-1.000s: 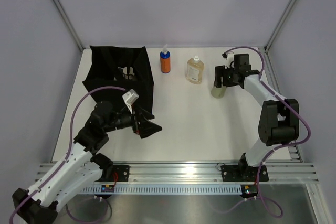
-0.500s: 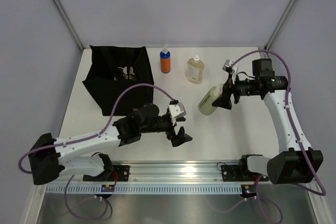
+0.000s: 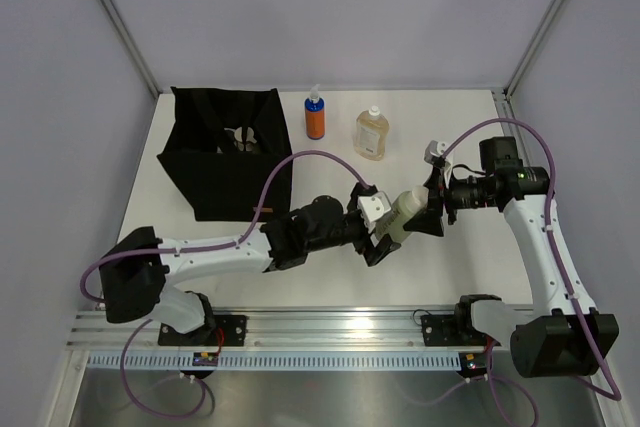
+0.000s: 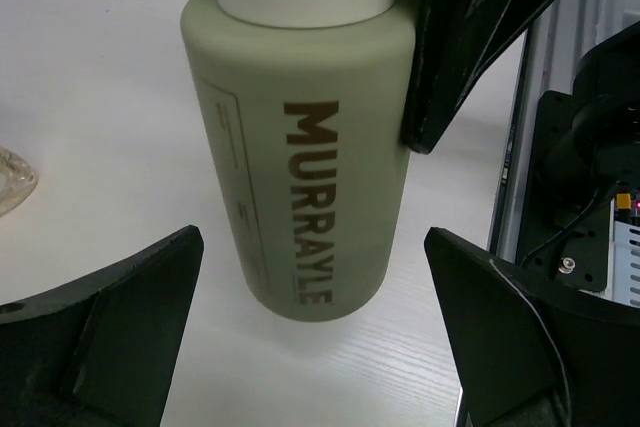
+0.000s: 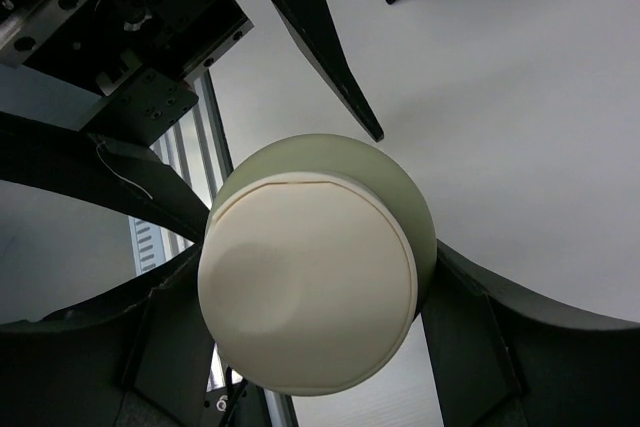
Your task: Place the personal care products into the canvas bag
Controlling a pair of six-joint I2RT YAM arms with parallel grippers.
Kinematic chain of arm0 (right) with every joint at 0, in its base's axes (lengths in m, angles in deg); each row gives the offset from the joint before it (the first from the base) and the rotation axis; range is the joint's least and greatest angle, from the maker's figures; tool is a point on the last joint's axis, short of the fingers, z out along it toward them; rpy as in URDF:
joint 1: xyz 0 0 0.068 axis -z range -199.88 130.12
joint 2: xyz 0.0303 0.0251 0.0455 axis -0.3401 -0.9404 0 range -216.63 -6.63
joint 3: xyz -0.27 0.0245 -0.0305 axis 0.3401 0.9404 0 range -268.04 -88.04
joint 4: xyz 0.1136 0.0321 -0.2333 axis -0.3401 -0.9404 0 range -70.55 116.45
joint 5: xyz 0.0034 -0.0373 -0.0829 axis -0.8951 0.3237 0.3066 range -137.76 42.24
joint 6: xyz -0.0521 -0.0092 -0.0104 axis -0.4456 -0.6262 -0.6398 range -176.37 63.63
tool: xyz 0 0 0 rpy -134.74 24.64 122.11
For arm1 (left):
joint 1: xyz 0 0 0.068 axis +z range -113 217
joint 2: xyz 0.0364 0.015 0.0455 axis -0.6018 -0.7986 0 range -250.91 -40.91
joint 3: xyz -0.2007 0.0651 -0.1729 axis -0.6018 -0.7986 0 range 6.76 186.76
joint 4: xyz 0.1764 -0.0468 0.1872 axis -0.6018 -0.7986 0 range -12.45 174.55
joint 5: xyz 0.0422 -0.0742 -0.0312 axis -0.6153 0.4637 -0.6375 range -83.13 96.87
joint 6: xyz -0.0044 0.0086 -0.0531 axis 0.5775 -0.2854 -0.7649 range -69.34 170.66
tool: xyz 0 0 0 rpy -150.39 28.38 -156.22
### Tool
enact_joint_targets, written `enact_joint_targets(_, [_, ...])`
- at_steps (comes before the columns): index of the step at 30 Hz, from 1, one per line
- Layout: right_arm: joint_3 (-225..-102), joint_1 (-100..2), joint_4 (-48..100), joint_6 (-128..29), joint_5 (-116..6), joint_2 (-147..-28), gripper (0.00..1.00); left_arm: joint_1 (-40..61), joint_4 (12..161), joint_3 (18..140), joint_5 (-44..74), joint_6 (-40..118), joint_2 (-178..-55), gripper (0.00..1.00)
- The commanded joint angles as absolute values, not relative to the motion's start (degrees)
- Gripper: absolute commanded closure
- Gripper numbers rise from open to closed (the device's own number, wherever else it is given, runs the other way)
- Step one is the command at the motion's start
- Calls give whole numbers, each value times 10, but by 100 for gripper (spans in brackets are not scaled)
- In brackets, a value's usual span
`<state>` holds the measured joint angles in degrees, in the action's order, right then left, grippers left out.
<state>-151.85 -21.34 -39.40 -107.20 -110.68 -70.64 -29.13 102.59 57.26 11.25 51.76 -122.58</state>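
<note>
Two grippers meet at the pale green bottle (image 3: 407, 216), which hangs over the near centre of the table (image 3: 450, 127), between the two arms. The right gripper (image 3: 431, 209) is closed on the bottle's cap end: in the right wrist view its dark fingers (image 5: 480, 347) press against both sides of the shoulder just behind the cream cap (image 5: 308, 282). The bottle lies roughly level, cap toward the right arm and base toward the left arm. The left gripper (image 3: 388, 231) is spread wide, with one finger on each side of the bottle's base. In the left wrist view both fingers (image 4: 110, 327) stand apart from the bottle body (image 4: 300, 177), with bare table visible in each gap. The printed word "MURRAYLE" runs along the bottle's side. The black canvas bag (image 3: 225, 152) stands at the far left of the table, mouth open upward, well apart from the held bottle. An orange bottle with a white spray top (image 3: 315, 117) and a clear amber bottle (image 3: 371, 134) stand upright near the far edge, to the right of the bag and apart from each other.
</note>
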Motion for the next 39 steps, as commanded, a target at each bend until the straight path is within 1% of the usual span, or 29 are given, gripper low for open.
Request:
enact_joint_targets(1, [-1528,-216,-360,-1070,-1200,-698,100,-300,1085,610,99,522,-1247,1])
enact_joint_targets(6, [-1535,-217,-359,-1048,-1234,-711,100,-309,1096,619,85,515,-1269,2])
enact_joint_targets(8, [-1534,-217,-358,-1044,-1240,-713,100,-311,1099,624,74,517,-1274,4])
enact_joint_targets(10, [-1532,-218,-352,-1037,-1239,-712,100,-311,1098,634,48,518,-1284,9])
enact_joint_targets(11, [-1528,-218,-347,-1028,-1237,-711,100,-312,1096,637,37,521,-1287,15])
enact_joint_targets(13, [-1525,-218,-339,-1022,-1234,-706,100,-311,1093,641,7,522,-1292,21])
enact_joint_targets(14, [-1521,-218,-337,-1015,-1233,-705,100,-311,1094,644,3,525,-1292,28])
enact_joint_targets(16, [-1519,-218,-331,-1007,-1236,-705,100,-311,1092,646,0,530,-1295,37])
enact_joint_targets(17, [-1519,-218,-328,-1002,-1238,-705,98,-312,1091,649,3,536,-1296,55])
enact_joint_targets(18, [-1519,-218,-327,-1000,-1240,-705,94,-311,1087,651,9,539,-1295,66])
enact_joint_targets(20, [-1520,-218,-328,-999,-1239,-709,83,-312,1078,651,18,544,-1291,84])
enact_joint_targets(21, [-1521,-219,-328,-999,-1237,-710,65,-311,1077,649,23,547,-1287,98])
enact_joint_targets(22, [-1521,-219,-328,-999,-1230,-709,54,-311,1074,645,26,547,-1282,100])
enact_joint_targets(23, [-1521,-218,-327,-996,-1226,-707,45,-311,1075,640,30,553,-1271,100])
enact_joint_targets(24, [-1520,-218,-316,-990,-1220,-702,30,-312,1075,628,35,557,-1263,100])
enact_joint_targets(27, [-1507,-219,-261,-943,-1188,-682,13,-309,1071,599,51,566,-1229,100])
enact_joint_targets(28, [-1500,-218,-244,-916,-1166,-676,1,-308,1070,591,55,566,-1221,100])
enact_joint_targets(29, [-1497,-219,-217,-905,-1156,-674,0,-304,1069,584,61,566,-1213,100])
enact_joint_targets(35, [-1511,-218,-187,-868,-1147,-684,0,-298,1044,548,91,564,-1161,100])
enact_joint_targets(39, [-1525,-217,-144,-821,-1135,-673,0,-280,985,545,92,547,-1137,100])
